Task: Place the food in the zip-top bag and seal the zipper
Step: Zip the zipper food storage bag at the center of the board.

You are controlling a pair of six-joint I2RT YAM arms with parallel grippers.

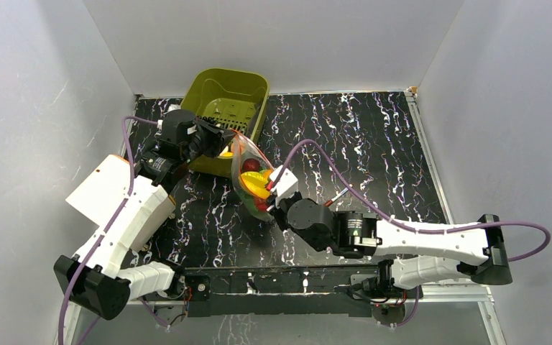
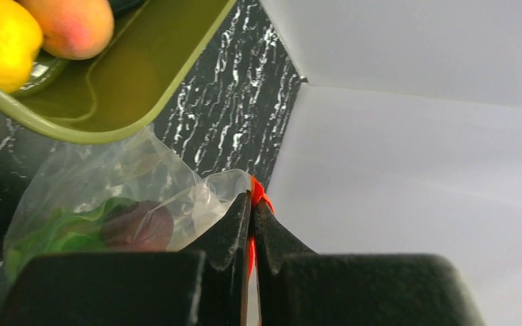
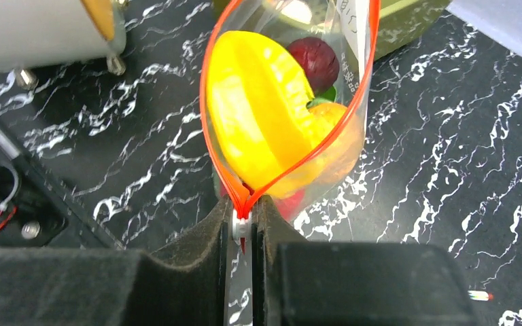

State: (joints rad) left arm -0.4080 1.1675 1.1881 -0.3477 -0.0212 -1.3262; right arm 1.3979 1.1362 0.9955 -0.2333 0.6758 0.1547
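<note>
The clear zip-top bag (image 1: 250,172) hangs stretched between my two grippers in front of the bin. It holds food: a yellow piece (image 3: 258,109), a dark purple ball (image 3: 318,58), an orange piece (image 3: 333,119) and a green leafy cabbage (image 2: 61,231). My left gripper (image 2: 253,204) is shut on the far end of the red-orange zipper (image 3: 207,102). My right gripper (image 3: 243,207) is shut on the zipper's near end, on its small white slider. The two zipper strips spread apart in a loop, so the mouth stands open.
The olive-green bin (image 1: 226,100) sits tilted at the back left, close behind the bag, with a yellow fruit (image 2: 0,37) and a peach-coloured fruit (image 2: 71,24) in it. A small red-and-white stick (image 1: 338,195) lies on the black marbled table right of my right gripper.
</note>
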